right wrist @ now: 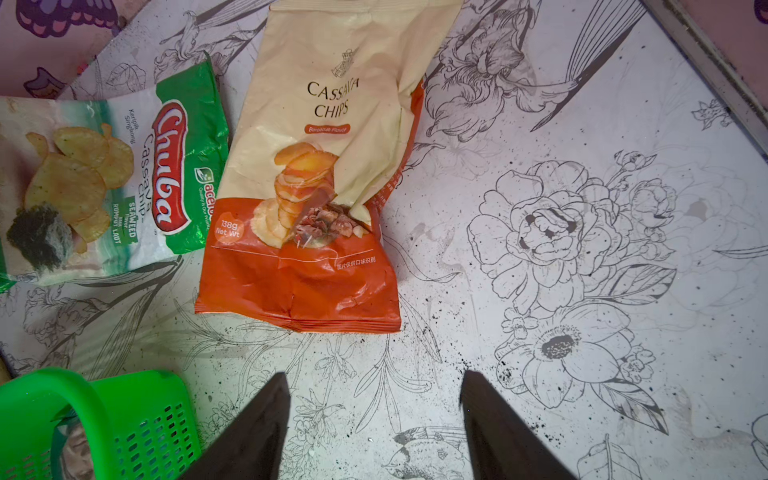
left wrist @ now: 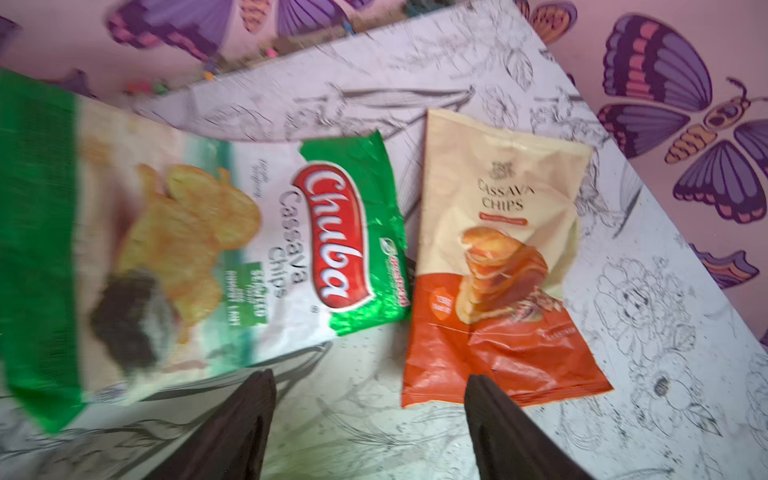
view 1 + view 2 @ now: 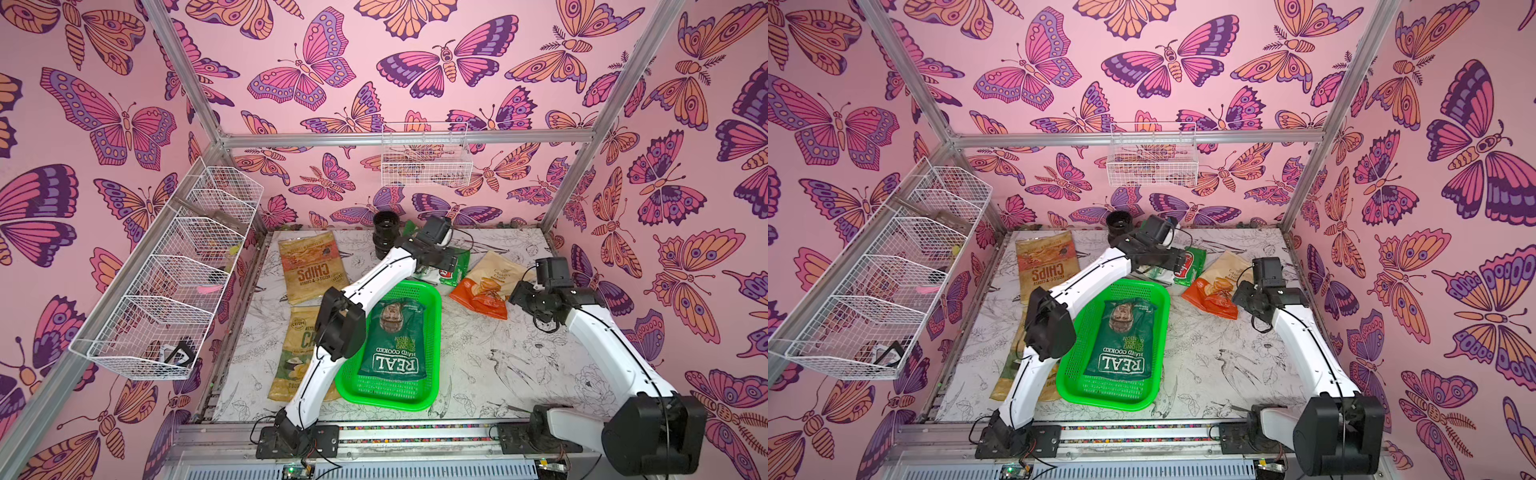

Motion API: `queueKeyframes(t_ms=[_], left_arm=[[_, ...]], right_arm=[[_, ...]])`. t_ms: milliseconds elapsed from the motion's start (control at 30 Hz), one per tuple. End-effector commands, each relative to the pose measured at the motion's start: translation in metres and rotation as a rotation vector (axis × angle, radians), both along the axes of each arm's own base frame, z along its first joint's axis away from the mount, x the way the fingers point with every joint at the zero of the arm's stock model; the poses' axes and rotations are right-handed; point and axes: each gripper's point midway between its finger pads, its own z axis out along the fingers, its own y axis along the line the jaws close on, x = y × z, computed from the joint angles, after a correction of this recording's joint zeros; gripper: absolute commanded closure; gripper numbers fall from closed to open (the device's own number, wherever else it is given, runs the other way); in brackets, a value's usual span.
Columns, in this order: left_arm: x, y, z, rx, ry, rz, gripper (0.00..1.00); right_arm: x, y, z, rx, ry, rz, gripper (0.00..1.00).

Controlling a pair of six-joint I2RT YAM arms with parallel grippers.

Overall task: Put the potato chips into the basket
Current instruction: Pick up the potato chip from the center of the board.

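The green basket sits mid-table and holds the dark green "REAL" bag. To its left lie the tan-orange "CHIPS" bag and the tan-green bag, the latter partly hidden by my left arm. Behind the basket are the green-white Cassava bag and the orange-cream bag, side by side. My left gripper hovers open above the bare table between those two bags, holding nothing. That view is blurred. My right gripper stands open and empty, just short of the orange-cream bag's near edge.
A black ribbed cylinder stands at the back edge, close to my left wrist. White wire baskets hang on the left wall and the back wall. Aluminium frame posts bound the table.
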Motion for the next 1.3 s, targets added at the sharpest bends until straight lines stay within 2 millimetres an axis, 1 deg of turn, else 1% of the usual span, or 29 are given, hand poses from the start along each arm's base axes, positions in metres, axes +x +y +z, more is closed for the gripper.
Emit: queueKeyframes(t_ms=[0, 67, 133, 200, 267, 433, 567, 733, 833, 933, 967, 1000, 1100, 1133, 1200, 1233, 1267], left_arm=[[-0.020, -0.014, -0.033, 0.002, 0.151, 0.012, 0.23], [-0.026, -0.028, -0.054, -0.023, 0.217, 0.008, 0.24], [-0.030, -0.039, -0.068, -0.053, 0.274, -0.006, 0.25], [-0.030, -0.044, -0.079, -0.063, 0.301, 0.000, 0.27], [-0.028, -0.044, -0.088, -0.048, 0.296, 0.016, 0.28], [-0.021, -0.041, -0.097, 0.012, 0.235, 0.037, 0.28], [-0.026, -0.046, -0.108, 0.053, 0.212, 0.012, 0.28], [-0.033, -0.052, -0.127, 0.080, 0.226, -0.008, 0.29], [-0.035, -0.053, -0.132, 0.091, 0.229, -0.017, 0.30], [-0.035, -0.051, -0.135, 0.109, 0.219, -0.023, 0.33], [-0.035, -0.051, -0.136, 0.114, 0.217, -0.025, 0.36], [-0.034, -0.051, -0.135, 0.112, 0.214, -0.027, 0.42], [-0.034, -0.055, -0.127, 0.093, 0.205, -0.036, 0.71], [-0.033, -0.058, -0.120, 0.077, 0.199, -0.044, 0.81], [-0.031, -0.062, -0.103, 0.048, 0.177, -0.056, 0.93], [-0.030, -0.065, -0.092, 0.030, 0.161, -0.061, 0.97], [-0.029, -0.067, -0.081, 0.011, 0.146, -0.068, 1.00]], right_arm=[[-0.004, -0.002, -0.010, 0.004, 0.019, -0.009, 0.31], [-0.007, -0.002, -0.013, 0.010, 0.022, -0.013, 0.31], [-0.008, -0.002, -0.013, 0.015, 0.017, -0.012, 0.31], [-0.009, -0.001, -0.014, 0.017, 0.015, -0.011, 0.31], [-0.009, -0.001, -0.014, 0.017, 0.014, -0.008, 0.31], [-0.007, -0.001, -0.013, 0.013, 0.009, 0.003, 0.31], [-0.005, 0.001, -0.014, 0.018, 0.009, 0.008, 0.31], [-0.005, 0.001, -0.017, 0.022, 0.012, 0.011, 0.31], [-0.005, 0.002, -0.017, 0.028, 0.011, 0.011, 0.31], [-0.004, 0.004, -0.015, 0.037, 0.004, 0.013, 0.32], [-0.003, 0.004, -0.016, 0.040, 0.004, 0.014, 0.32], [-0.003, 0.005, -0.016, 0.044, 0.004, 0.017, 0.32], [0.000, 0.007, -0.013, 0.052, -0.003, 0.023, 0.32], [0.000, 0.007, -0.011, 0.052, -0.005, 0.026, 0.32], [0.001, 0.007, -0.009, 0.050, -0.008, 0.028, 0.32], [0.002, 0.007, -0.007, 0.049, -0.011, 0.030, 0.32], [0.002, 0.007, -0.006, 0.046, -0.013, 0.032, 0.32]])
